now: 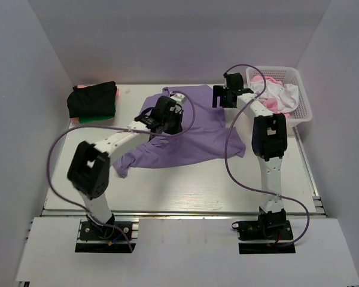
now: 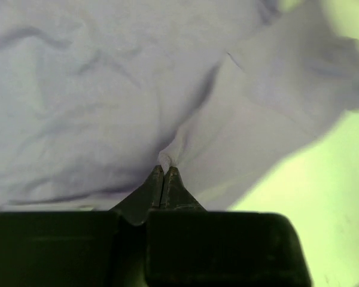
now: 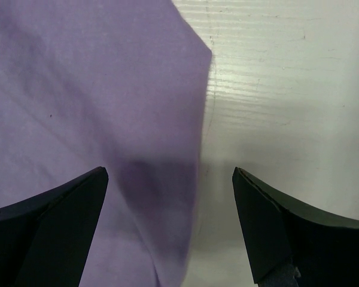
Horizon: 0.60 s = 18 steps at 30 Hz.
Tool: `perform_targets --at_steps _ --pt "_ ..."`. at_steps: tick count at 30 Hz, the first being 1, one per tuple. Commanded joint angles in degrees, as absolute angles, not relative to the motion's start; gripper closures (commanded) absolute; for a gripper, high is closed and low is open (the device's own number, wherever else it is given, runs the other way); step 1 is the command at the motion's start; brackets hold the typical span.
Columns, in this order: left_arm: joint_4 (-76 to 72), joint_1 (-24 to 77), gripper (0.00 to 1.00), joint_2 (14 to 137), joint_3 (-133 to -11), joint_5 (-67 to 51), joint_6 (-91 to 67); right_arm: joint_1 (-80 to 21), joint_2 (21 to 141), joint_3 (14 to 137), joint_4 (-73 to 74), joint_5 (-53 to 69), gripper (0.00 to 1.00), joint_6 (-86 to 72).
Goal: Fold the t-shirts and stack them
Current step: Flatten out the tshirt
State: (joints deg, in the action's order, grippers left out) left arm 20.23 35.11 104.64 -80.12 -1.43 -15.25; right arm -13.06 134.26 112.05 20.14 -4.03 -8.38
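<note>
Snugly in left hand [image 2: 164, 173] — lavender t-shirt [image 2: 107, 89] fold

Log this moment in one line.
left hand: shut on purple t-shirt | right hand: open over its edge | folded stack: far left

Lavender t-shirt [image 1: 197, 142] rumpled, centre; folded black-green stack [image 1: 93, 101] far left

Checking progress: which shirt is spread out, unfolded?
The lavender shirt mid-table; the black shirt lies folded far left, and the pink one is heaped in the basket.
</note>
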Motion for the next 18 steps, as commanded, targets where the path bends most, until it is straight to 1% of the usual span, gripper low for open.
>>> perform_targets --at_steps 1,2,6,8,15,18 --pt "20.1 35.4 1.00 93.9 -73.2 -4.4 -9.8 -12.5 135.6 115.7 20.0 -2.9 0.10 -7.0" --pt "20.6 35.4 1.00 90.5 -70.3 -5.5 -9.2 -12.6 136.0 115.6 19.8 -2.9 0.10 -7.1" --pt "22.0 35.4 1.00 83.3 -64.0 -12.1 -8.1 -12.4 137.4 117.1 19.3 -1.6 0.10 -8.1" --pt "22.6 35.4 1.00 77.0 -60.5 -12.1 -7.6 -12.4 138.3 117.2 18.1 -0.6 0.10 -9.6" --pt "24.5 35.4 1.00 58.7 -54.0 -0.7 -9.6 -12.3 141.3 118.6 13.8 5.5 0.10 -14.8" --pt "26.1 35.4 1.00 55.2 -53.3 2.1 -9.6 -12.4 143.6 120.8 12.8 6.6 0.10 -17.3"
